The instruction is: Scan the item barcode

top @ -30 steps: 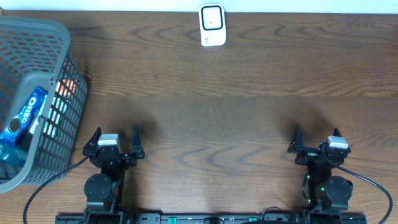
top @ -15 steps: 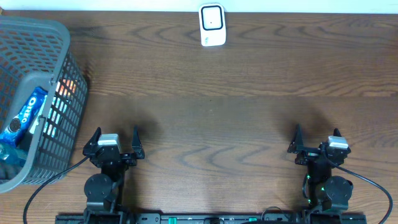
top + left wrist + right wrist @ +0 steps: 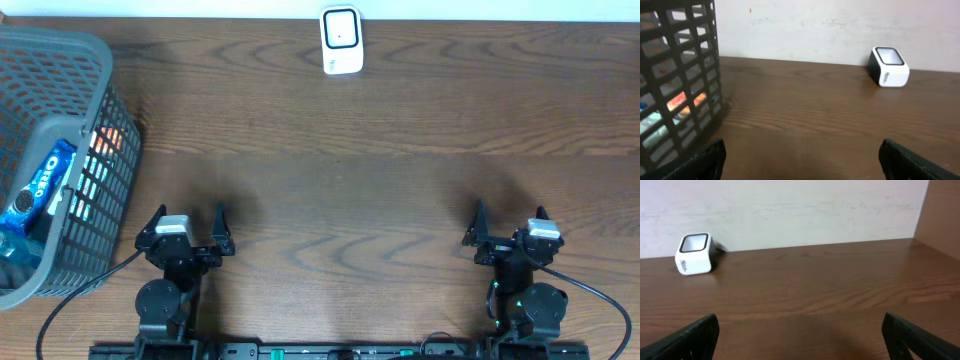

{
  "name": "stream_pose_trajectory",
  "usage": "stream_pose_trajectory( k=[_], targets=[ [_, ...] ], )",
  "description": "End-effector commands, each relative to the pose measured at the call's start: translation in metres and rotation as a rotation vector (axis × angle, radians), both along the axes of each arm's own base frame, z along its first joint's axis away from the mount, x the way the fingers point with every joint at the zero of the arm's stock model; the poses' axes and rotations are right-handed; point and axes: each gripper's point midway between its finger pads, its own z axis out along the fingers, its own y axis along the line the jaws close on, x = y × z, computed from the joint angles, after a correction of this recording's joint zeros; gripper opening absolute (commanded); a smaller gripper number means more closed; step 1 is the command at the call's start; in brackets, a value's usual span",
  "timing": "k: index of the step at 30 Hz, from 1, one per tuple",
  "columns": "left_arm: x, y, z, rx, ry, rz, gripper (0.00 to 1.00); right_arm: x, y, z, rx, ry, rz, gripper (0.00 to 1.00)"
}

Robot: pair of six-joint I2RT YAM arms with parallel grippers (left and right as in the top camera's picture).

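Observation:
A white barcode scanner [image 3: 341, 41] with a dark window stands at the table's far edge, also seen in the left wrist view as the scanner [image 3: 888, 67] and in the right wrist view as the scanner [image 3: 694, 254]. A blue Oreo pack [image 3: 38, 187] lies inside the grey mesh basket [image 3: 95, 50] at the left. My left gripper [image 3: 186, 224] sits at the near left, open and holding nothing, just right of the basket. At the near right my right gripper [image 3: 509, 222] is open too, nothing between its fingers. No barcode shows on the pack.
Other packaged items with orange and teal colours show through the basket wall [image 3: 682, 95]. The wooden table [image 3: 350, 180] spreads between the arms and the scanner. A pale wall [image 3: 790, 205] rises behind the table's far edge.

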Motion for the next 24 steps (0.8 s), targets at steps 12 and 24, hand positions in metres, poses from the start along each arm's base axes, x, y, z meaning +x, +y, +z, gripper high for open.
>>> stream_pose_trajectory(
  k=[12, 24],
  targets=[
    [0.000, -0.002, -0.018, -0.139, 0.076, 0.008, 0.98, -0.001, -0.004, 0.000, -0.013, 0.000, -0.019, 0.99],
    [0.004, -0.006, 0.102, -0.140, 0.130, -0.006, 0.98, -0.001, -0.004, 0.000, -0.013, 0.000, -0.019, 0.99]
  ],
)
